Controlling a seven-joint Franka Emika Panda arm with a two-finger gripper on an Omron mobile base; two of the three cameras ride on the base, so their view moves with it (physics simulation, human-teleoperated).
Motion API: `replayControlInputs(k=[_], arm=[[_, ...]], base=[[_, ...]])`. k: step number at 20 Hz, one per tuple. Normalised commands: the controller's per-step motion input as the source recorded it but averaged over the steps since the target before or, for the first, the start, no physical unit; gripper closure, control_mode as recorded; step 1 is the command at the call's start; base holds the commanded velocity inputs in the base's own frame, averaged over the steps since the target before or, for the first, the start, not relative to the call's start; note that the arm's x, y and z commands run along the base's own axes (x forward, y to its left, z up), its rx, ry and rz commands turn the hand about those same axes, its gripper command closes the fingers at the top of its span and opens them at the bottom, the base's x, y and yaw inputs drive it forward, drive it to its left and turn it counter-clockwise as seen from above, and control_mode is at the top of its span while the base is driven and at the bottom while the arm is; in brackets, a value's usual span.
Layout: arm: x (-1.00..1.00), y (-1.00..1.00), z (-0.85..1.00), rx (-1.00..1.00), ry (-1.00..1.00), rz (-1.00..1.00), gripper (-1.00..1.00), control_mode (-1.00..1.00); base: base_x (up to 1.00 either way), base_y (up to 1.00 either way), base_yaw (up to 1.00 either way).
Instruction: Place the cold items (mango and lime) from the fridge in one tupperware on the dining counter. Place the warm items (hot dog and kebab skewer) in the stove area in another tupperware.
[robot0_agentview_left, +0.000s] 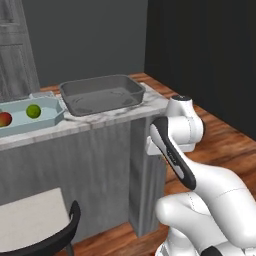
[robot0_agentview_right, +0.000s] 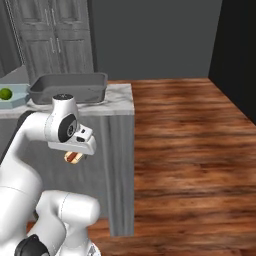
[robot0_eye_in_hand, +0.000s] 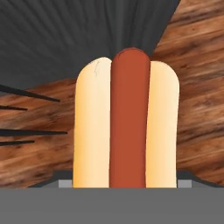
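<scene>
Bench (robot0_agentview_left: 107, 120): white grey-veined marble top, matt grey sides. Floor (robot0_agentview_right: 190, 145): brown wood planks with visible grain. Dark tray (robot0_agentview_left: 102, 93): smooth, slightly glossy grey. Hot dog (robot0_eye_in_hand: 127, 122): smooth tan bun, reddish sausage.

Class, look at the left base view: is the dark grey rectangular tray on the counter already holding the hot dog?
No: the dark grey tray on the marble counter holds nothing, and the hot dog hangs beneath the robot's hand.

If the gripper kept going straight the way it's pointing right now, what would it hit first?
The gripper, shut on the hot dog, points down beside the dining counter. Past the hot dog the hand view shows the wood floor, so it would likely meet that first; depth is unclear.
</scene>
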Motion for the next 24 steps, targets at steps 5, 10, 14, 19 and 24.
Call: replayControlInputs(k=[5, 10, 14, 19, 24], arm=[[0.00, 0.00, 0.00, 0.00, 0.00, 0.00, 1.00, 1.00], [0.00, 0.00, 0.00, 0.00, 0.00, 0.00, 1.00, 1.00], [0.00, 0.00, 0.00, 0.00, 0.00, 0.00, 1.00, 1.00], [-0.02, 0.00, 0.00, 0.00, 0.02, 0.00, 1.00, -1.00], [-0.12, 0.00, 0.34, -0.03, 0.12, -0.02, 1.00, -1.00]], base=[[0.33, 0.19, 0.00], [0.19, 0.21, 0.00], [0.13, 0.04, 0.00], [0.04, 0.02, 0.00], [0.00, 0.00, 0.00]])
